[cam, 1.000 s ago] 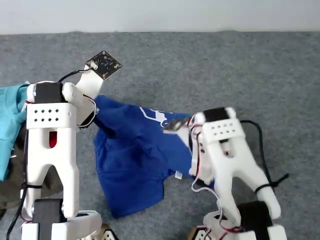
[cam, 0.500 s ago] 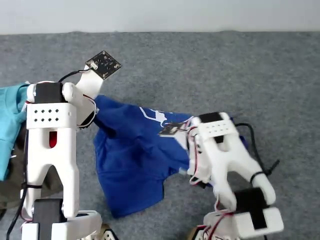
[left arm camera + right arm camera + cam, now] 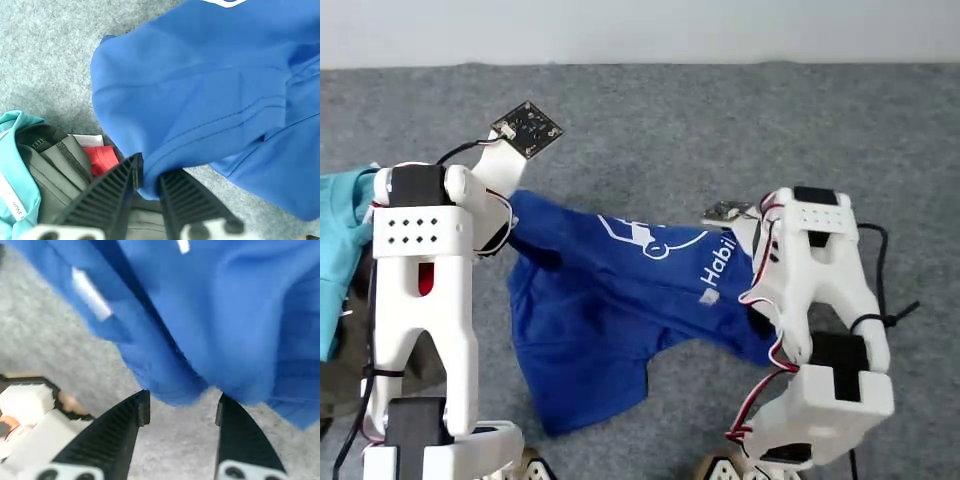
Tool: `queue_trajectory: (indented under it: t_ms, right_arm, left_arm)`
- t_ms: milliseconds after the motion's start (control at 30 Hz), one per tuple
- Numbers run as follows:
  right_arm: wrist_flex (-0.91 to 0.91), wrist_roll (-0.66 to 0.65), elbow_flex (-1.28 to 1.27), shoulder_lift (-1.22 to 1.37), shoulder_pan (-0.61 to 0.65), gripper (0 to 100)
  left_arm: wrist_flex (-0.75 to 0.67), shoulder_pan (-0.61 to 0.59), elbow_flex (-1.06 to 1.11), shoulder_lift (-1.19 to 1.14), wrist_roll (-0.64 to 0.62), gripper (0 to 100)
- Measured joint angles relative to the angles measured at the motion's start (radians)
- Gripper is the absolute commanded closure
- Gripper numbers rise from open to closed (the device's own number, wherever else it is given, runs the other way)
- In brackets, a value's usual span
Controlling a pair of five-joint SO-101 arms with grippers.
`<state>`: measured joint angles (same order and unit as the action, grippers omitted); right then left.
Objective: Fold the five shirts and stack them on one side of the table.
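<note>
Blue shirt (image 3: 600, 310) in left pincer (image 3: 148, 175)

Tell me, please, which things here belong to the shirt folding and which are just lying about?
Job: blue shirt, pinched by the left gripper; open right gripper; teal shirt, olive garment and red garment, piled together.
Lying about: grey table covering.

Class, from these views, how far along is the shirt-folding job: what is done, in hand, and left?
Done: nothing looks folded or stacked. In hand: the blue shirt lies crumpled on the table, the left gripper shut on one edge, the right gripper open at another. Left: fold it, then the teal shirt, olive garment and red garment heaped beside it, and stack all.
</note>
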<state>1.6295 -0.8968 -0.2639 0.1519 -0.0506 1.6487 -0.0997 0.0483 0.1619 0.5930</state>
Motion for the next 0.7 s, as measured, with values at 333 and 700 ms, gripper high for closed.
queue_trajectory:
  t_ms: [333,700]
  right_arm:
    - [0.092,0.0,0.011,-0.005,0.032,78.6]
    - [0.106,0.083,-0.083,-0.101,0.186,78.6]
  left_arm:
    - [0.0,0.0,0.0,0.0,0.0,99]
    - [-0.026,0.0,0.0,0.0,-0.003,99]
